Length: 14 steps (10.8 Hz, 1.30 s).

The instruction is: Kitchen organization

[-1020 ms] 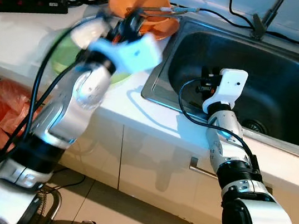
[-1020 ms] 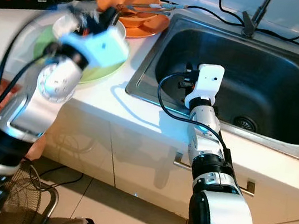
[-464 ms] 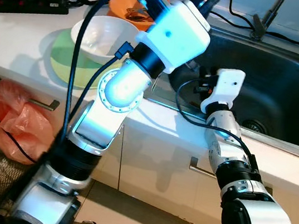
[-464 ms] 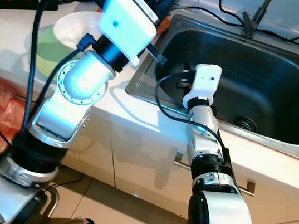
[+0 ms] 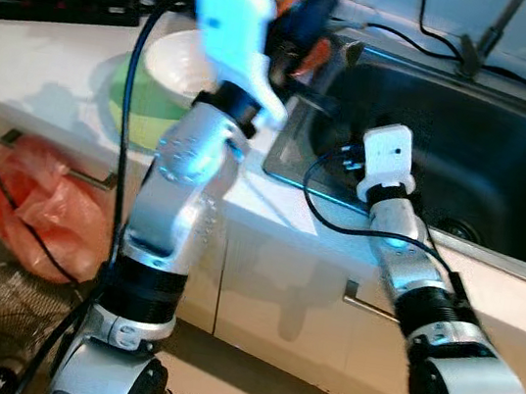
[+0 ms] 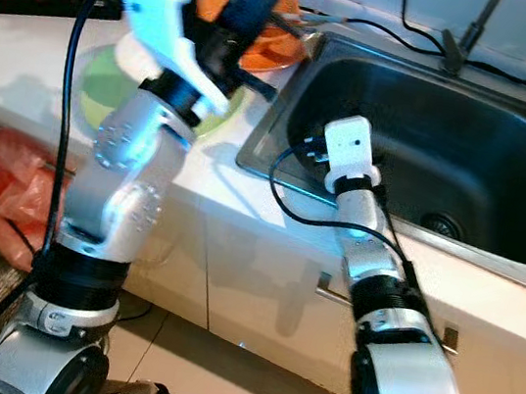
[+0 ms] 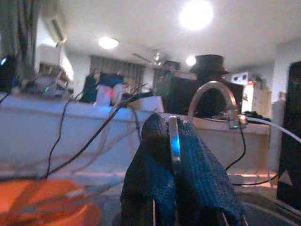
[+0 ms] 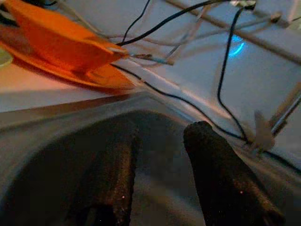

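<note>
A thin metal utensil, pinched by the left gripper at the sink's ten o'clock, could be dropped if tilted; the right gripper is held open.

Left gripper raised, clamped; right gripper fingers apart.

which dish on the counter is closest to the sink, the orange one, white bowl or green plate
The orange dish: it sits right against the sink's back left corner. The white bowl rests on the green plate, both farther left along the counter.
</note>
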{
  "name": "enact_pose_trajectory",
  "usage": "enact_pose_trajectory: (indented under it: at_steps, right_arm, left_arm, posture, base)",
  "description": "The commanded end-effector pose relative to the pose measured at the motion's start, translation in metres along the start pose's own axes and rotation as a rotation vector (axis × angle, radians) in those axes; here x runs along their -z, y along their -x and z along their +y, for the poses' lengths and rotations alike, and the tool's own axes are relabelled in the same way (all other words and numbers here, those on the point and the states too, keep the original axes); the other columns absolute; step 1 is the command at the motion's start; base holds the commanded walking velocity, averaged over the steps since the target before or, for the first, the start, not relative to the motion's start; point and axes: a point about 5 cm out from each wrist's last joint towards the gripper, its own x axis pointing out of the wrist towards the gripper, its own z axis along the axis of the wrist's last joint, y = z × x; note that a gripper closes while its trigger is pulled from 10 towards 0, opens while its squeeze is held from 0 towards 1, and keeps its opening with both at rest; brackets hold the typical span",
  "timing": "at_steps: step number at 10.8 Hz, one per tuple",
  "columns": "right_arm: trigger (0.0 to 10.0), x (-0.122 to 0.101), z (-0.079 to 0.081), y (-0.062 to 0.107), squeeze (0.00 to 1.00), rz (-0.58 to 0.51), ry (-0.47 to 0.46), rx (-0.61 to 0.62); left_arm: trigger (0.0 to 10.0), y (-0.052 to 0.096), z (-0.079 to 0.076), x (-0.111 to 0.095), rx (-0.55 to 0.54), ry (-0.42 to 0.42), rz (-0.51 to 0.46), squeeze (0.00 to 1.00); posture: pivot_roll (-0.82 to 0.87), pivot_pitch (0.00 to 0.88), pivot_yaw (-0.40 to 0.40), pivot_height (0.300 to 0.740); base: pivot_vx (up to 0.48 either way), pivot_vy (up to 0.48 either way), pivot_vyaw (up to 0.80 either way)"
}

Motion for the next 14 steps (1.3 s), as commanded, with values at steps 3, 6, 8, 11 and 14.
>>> enact_pose_trajectory:
  at_steps: [3, 6, 8, 11, 14]
  right_arm:
    - [10.0, 0.013, 0.001, 0.011, 0.96, 0.021, 0.074, -0.012]
    - [10.0, 0.001, 0.001, 0.004, 0.00, -0.020, -0.008, -0.012]
    - [10.0, -0.025, 0.007, -0.005, 0.00, -0.122, -0.088, -0.047]
    - [10.0, -0.044, 0.008, -0.012, 0.00, -0.186, -0.137, -0.061]
    - [10.0, -0.042, 0.004, -0.011, 0.00, -0.160, -0.133, -0.045]
  left_arm:
    - [10.0, 0.004, 0.007, 0.002, -0.019, 0.158, 0.011, 0.00]
    - [10.0, 0.006, 0.010, 0.004, -0.013, 0.214, 0.022, 0.00]
    - [10.0, 0.006, 0.005, 0.007, 0.015, 0.242, 0.042, 0.00]
    - [10.0, 0.005, 0.002, 0.009, 0.027, 0.224, 0.059, 0.00]
    - [10.0, 0.005, 0.003, 0.009, 0.024, 0.183, 0.072, 0.00]
  posture:
    - [0.11, 0.148, -0.041, 0.740]
    - [0.11, 0.153, -0.040, 0.740]
    - [0.11, 0.154, -0.037, 0.740]
    - [0.10, 0.156, -0.035, 0.740]
    - [0.10, 0.148, -0.034, 0.740]
  base:
    - [0.000, 0.000, 0.00]
    - [0.000, 0.000, 0.00]
    - [0.000, 0.000, 0.00]
    - [0.000, 0.000, 0.00]
    - [0.000, 0.000, 0.00]
